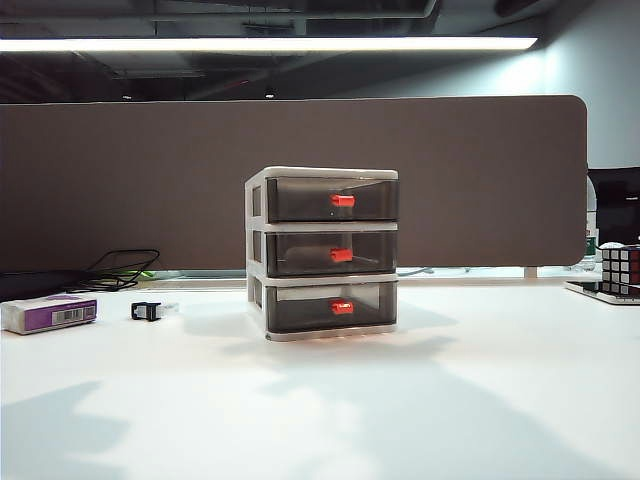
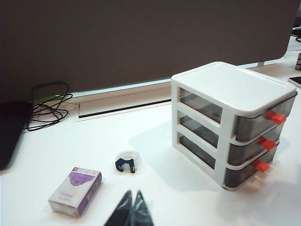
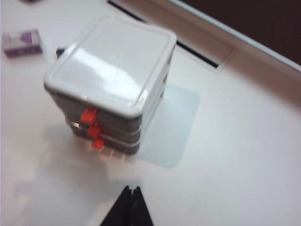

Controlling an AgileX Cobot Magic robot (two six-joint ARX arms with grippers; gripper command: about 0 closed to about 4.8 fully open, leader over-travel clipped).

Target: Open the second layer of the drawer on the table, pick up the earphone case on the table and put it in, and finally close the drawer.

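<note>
The drawer [image 1: 322, 252] stands mid-table with all three smoky trays pushed in. The second layer [image 1: 320, 255] is shut, its red-orange handle facing the front. No gripper shows in the exterior view. In the left wrist view my left gripper [image 2: 133, 193] is shut and empty, hanging above the table [image 2: 188, 197], well off from the drawer [image 2: 230, 89] and the second layer [image 2: 247, 149]. My right gripper [image 3: 131, 189] is shut and empty too, high above and in front of the drawer [image 3: 113, 61]; the second layer [image 3: 120, 135] barely shows under the lid. The earphone case is on the table, left of the drawer.
A white-and-purple box [image 1: 48, 313] and the small earphone case [image 1: 146, 311] lie to the left of the drawer. Black cables [image 1: 120, 268] trail along the back edge by the brown partition. A puzzle cube [image 1: 620, 266] sits at the far right.
</note>
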